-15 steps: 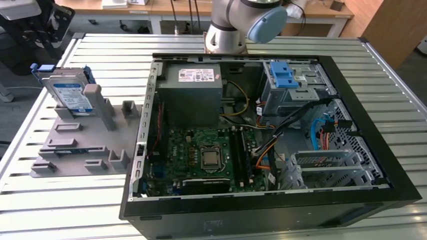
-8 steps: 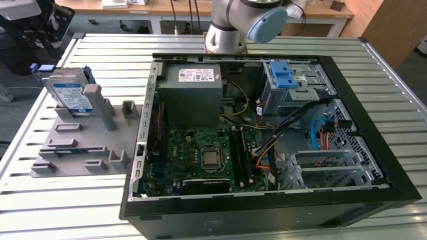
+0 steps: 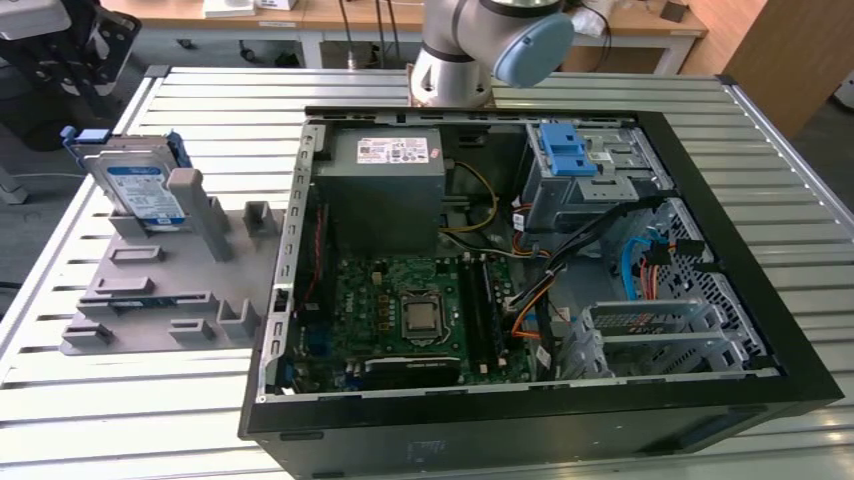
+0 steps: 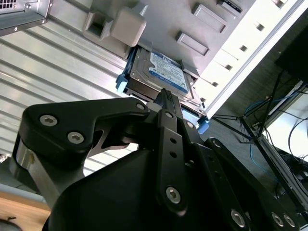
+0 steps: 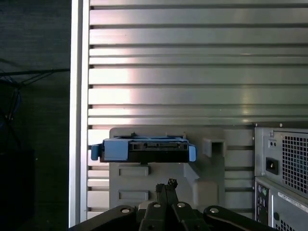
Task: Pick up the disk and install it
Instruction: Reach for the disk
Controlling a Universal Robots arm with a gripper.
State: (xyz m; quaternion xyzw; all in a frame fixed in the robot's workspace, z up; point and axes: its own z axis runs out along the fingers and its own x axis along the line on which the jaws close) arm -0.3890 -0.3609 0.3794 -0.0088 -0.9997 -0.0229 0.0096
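— Table status?
— Disk stood on edge in grey holder (exterior view's left), not yet picked up. Pincer was closed, empty, apart from it. Installation was pending.

I'm watching a counter of long silver slats. Toward the exterior view's left, a grey moulded holder is lying flat on it, with its blocks and slots facing up. Close beside that, toward the exterior view's right, an open black computer case is lying on its side and taking up most of the surface. Behind the case, the arm's base is standing on the slats. In the first wrist view I'm seeing the holder and the case's rear panel sitting with a strip of bare counter between them.
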